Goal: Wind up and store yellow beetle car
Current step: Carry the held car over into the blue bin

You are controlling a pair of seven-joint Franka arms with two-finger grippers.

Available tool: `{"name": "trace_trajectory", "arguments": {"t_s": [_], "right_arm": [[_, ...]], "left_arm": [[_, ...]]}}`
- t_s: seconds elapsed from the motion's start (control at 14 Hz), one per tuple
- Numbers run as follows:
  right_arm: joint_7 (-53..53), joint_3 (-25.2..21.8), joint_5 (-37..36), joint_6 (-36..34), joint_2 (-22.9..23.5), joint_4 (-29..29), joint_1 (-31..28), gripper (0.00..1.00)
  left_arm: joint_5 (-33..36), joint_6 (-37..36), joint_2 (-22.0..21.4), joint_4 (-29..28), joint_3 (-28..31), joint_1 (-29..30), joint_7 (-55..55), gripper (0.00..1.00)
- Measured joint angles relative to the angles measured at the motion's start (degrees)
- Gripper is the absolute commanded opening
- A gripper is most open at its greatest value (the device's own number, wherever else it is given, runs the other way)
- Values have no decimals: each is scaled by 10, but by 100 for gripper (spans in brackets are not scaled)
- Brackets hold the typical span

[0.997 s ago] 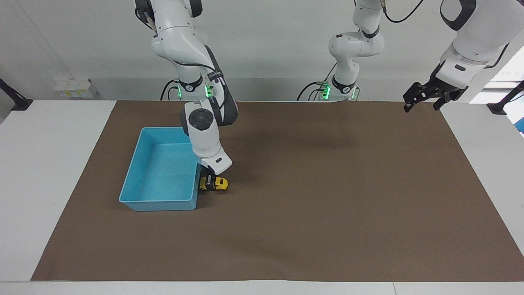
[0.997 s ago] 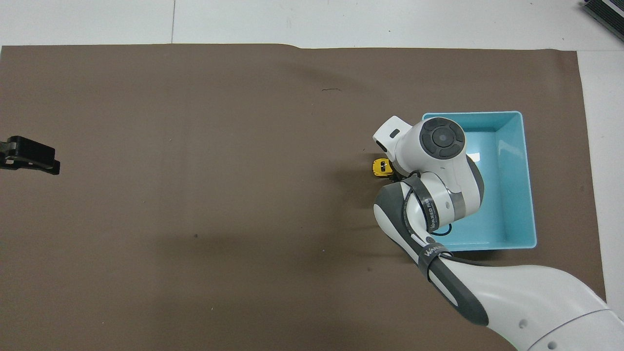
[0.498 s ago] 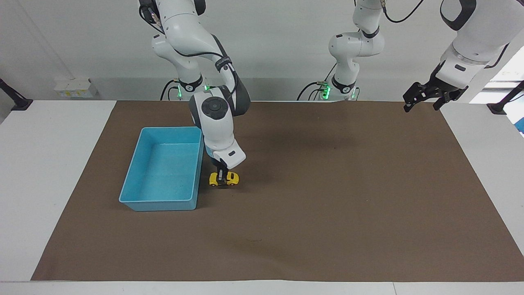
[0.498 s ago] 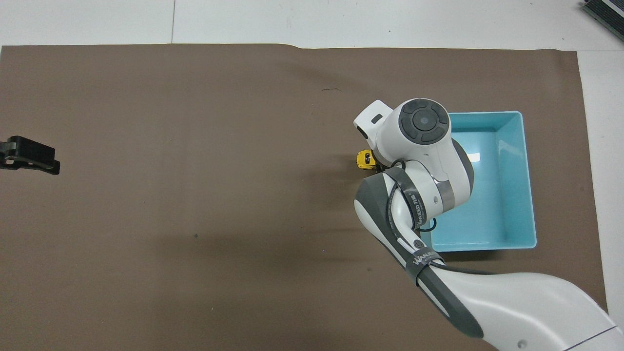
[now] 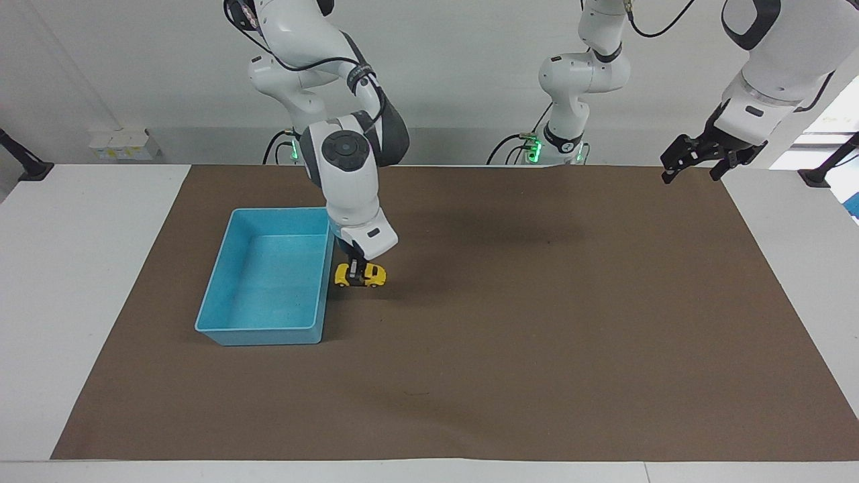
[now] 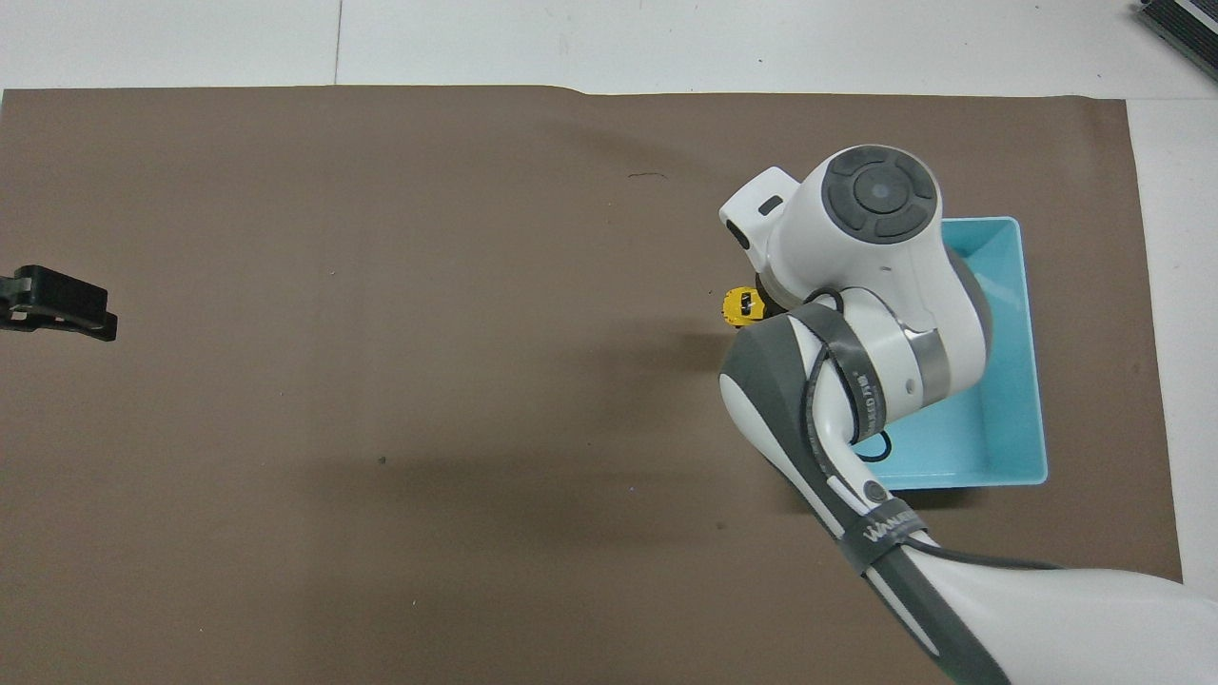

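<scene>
The yellow beetle car (image 5: 360, 275) hangs a little above the brown mat, beside the long wall of the light-blue bin (image 5: 258, 329). My right gripper (image 5: 361, 267) comes straight down onto its roof and is shut on it. In the overhead view only one end of the car (image 6: 740, 306) peeks out from under the right wrist, which hides the fingers and covers part of the bin (image 6: 1032, 381). My left gripper (image 5: 694, 161) waits open and empty in the air over the mat's corner at the left arm's end, and its black fingers (image 6: 57, 309) show at the overhead view's edge.
The brown mat (image 5: 537, 335) covers most of the white table. The bin has nothing in it. White outlet boxes (image 5: 121, 144) sit by the wall past the right arm's end of the mat.
The right gripper shut on the car beside the bin's wall, then lifted it off the mat. The left arm has not moved.
</scene>
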Motion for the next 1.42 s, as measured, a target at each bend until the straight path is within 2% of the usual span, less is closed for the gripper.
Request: {"name": "trace_trajectory", "arguments": {"t_s": [0.21, 0.43, 0.78, 1.07, 1.42], "right_arm": [[-40, 0, 0, -40, -31, 0, -52, 0], [-65, 0, 0, -51, -44, -20, -74, 0], [-144, -2, 0, 59, -91, -161, -135, 0], [-145, 0, 0, 107, -98, -209, -138, 0], [-145, -1, 0, 162, -85, -252, -141, 0]], "left_arm": [[0, 0, 0, 0, 0, 0, 0, 100], [0, 0, 0, 0, 0, 0, 0, 100], [0, 0, 0, 0, 0, 0, 0, 100], [0, 0, 0, 0, 0, 0, 0, 100], [0, 0, 0, 0, 0, 0, 0, 100]]}}
